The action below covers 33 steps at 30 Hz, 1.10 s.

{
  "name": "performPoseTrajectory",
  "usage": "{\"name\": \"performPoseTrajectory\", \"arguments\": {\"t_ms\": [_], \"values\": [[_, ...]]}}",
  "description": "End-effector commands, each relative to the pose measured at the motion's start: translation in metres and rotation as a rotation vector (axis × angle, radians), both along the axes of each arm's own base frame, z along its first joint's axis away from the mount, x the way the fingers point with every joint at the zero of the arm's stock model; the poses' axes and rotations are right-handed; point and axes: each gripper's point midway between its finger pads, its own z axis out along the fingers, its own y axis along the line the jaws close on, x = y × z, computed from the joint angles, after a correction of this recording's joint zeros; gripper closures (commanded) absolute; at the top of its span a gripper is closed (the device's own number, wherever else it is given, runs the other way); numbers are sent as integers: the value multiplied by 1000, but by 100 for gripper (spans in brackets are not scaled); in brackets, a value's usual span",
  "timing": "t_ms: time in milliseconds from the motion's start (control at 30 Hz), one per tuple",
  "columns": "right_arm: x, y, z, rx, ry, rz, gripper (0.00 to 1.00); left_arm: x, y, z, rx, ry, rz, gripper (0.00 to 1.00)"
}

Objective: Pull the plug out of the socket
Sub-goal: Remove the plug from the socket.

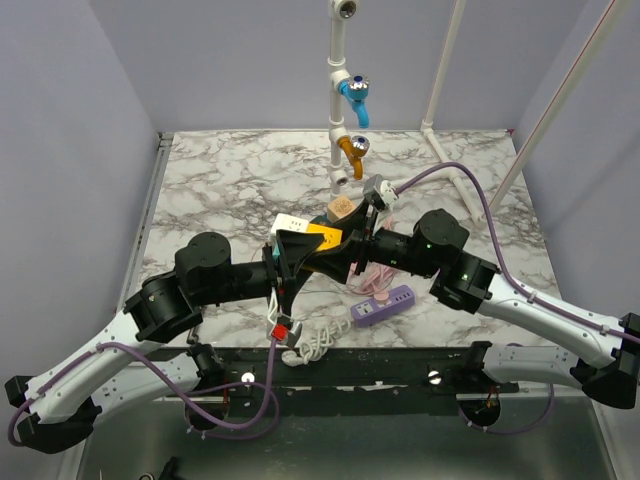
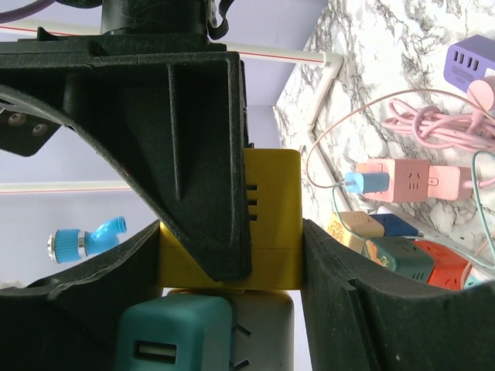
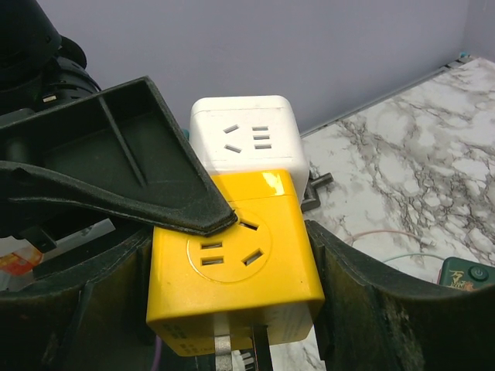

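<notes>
Marbled worktop (image 1: 230,180) spreads under both arms, which meet above its middle. Half-closed, the left hand (image 2: 232,239) presses its pads on two sides of the yellow cube socket (image 3: 232,270), and the right hand (image 3: 232,232) clamps the same cube from the opposite direction, so it hangs off the surface. Tight against it sits a white cube socket (image 3: 244,139) with a teal plug (image 2: 174,336) beside it, while a purple power strip (image 1: 382,305) and a pink cable (image 2: 433,116) lie on the worktop nearby.

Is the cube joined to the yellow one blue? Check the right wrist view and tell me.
No, the white cube, with socket holes on its face, sits against the yellow cube.
</notes>
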Motion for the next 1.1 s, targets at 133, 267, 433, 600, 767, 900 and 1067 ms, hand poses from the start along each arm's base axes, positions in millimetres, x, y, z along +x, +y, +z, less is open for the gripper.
{"name": "performPoseTrajectory", "arguments": {"t_ms": [133, 267, 433, 600, 767, 900, 1067], "values": [[0, -4, 5, 50, 33, -6, 79, -7, 0, 43, -133, -152, -32, 35], [1, -16, 2, 43, 36, -46, 99, -4, 5, 40, -125, -107, 1, 2], [-2, -25, 3, 29, 18, -53, 99, -2, 16, 37, -108, -57, 49, 2], [-7, -29, 4, 5, -4, -36, 99, 1, 29, 26, -48, -25, 103, 1], [-12, -26, 6, -17, -14, 3, 99, 5, 35, 11, 26, -33, 132, 2], [-14, -22, 8, -18, -10, 21, 99, 4, 33, -2, 80, -21, 117, 2], [-13, -20, 19, 8, -13, 23, 99, 7, 32, -28, 184, 25, 117, 1]]}}
